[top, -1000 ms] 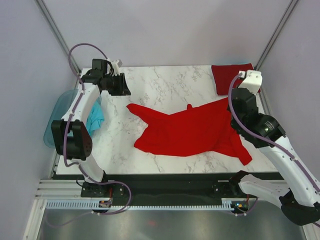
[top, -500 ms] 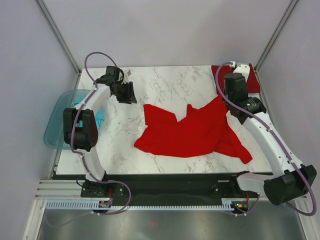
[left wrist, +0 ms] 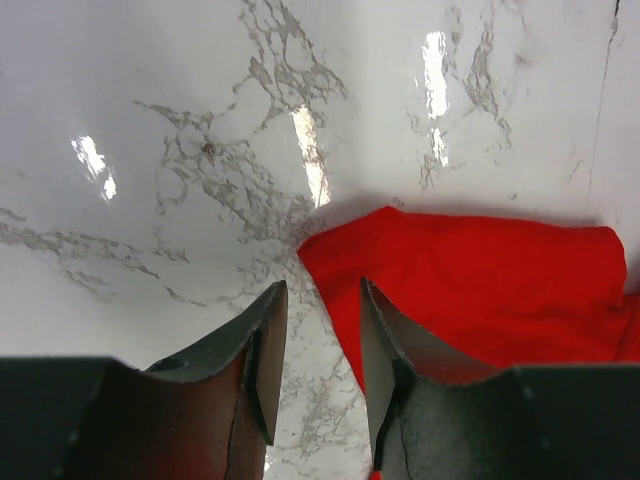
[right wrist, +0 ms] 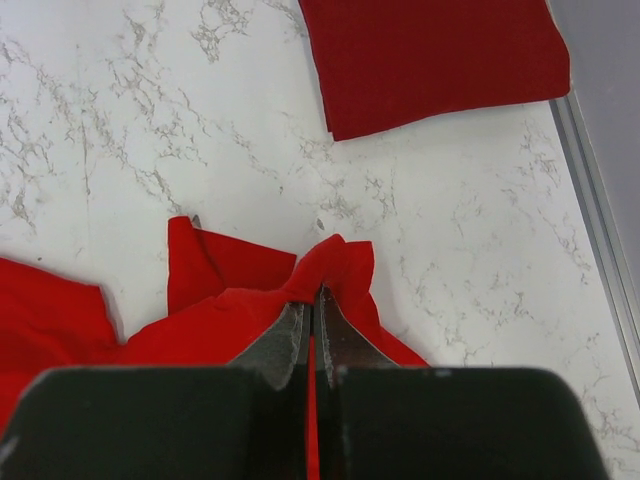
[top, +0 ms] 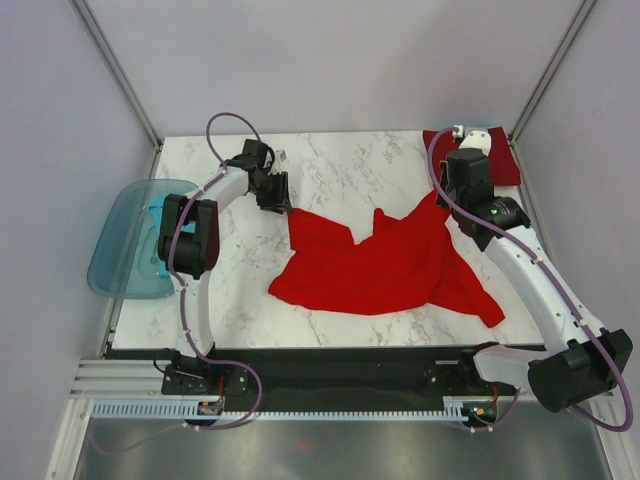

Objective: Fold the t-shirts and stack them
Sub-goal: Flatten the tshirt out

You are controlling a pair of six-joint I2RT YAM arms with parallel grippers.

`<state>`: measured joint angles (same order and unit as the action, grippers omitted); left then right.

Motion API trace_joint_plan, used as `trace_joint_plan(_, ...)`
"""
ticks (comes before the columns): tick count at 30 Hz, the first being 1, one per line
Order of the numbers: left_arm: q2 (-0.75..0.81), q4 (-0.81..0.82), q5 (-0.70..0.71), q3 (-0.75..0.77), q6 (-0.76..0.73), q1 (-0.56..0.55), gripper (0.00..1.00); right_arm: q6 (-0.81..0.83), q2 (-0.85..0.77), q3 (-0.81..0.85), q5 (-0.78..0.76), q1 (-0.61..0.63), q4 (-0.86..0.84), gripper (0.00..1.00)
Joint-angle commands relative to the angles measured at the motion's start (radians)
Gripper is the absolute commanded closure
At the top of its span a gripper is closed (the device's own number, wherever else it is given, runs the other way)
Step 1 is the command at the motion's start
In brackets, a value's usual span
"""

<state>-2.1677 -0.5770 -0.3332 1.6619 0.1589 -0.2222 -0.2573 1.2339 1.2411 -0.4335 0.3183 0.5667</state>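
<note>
Right claw (right wrist: 312, 300) is pinching the crumpled bright red cloth t-shirt (top: 370, 265); left claw (left wrist: 320, 290), gaping at its corner, might grab nothing.

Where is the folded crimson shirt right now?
In the top view the crimson shirt lies at the far right corner of the table, apart from the spread red shirt.
</note>
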Motion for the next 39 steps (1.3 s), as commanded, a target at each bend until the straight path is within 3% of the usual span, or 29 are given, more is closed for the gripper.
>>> trace_joint_plan(1,-0.026,0.058,0.029,0.045,0.010,0.000,0.59,0.009,-0.025,-0.002,0.015,0.002,-0.051,1.00)
trace_joint_plan(17,-0.086,0.071,0.053,0.047,0.011,-0.031,0.65,0.006,-0.028,-0.017,0.009,0.001,-0.060,1.00)
trace_joint_plan(20,-0.092,0.069,0.059,0.033,0.014,-0.042,0.71,0.006,-0.033,-0.019,0.004,-0.002,-0.059,1.00)
trace_joint_plan(21,-0.092,0.069,0.054,0.030,0.014,-0.042,0.81,0.007,-0.034,-0.020,0.004,-0.001,-0.060,1.00)
trace_joint_plan(23,-0.086,0.069,0.056,0.012,0.024,-0.042,0.91,0.001,-0.040,-0.020,0.009,-0.001,-0.057,1.00)
trace_joint_plan(25,-0.054,0.069,0.059,-0.016,0.030,-0.042,0.97,-0.003,-0.047,-0.019,0.010,-0.002,-0.053,1.00)
trace_joint_plan(30,0.067,0.071,0.077,-0.051,0.027,-0.042,0.98,-0.022,-0.059,-0.019,0.045,-0.002,-0.056,1.00)
trace_joint_plan(35,0.323,0.071,0.135,-0.097,0.041,-0.042,0.98,-0.011,-0.070,0.003,0.078,-0.001,-0.100,1.00)
trace_joint_plan(39,0.544,0.069,0.155,-0.114,0.033,-0.043,0.98,-0.013,-0.106,0.113,0.073,-0.001,-0.125,1.00)
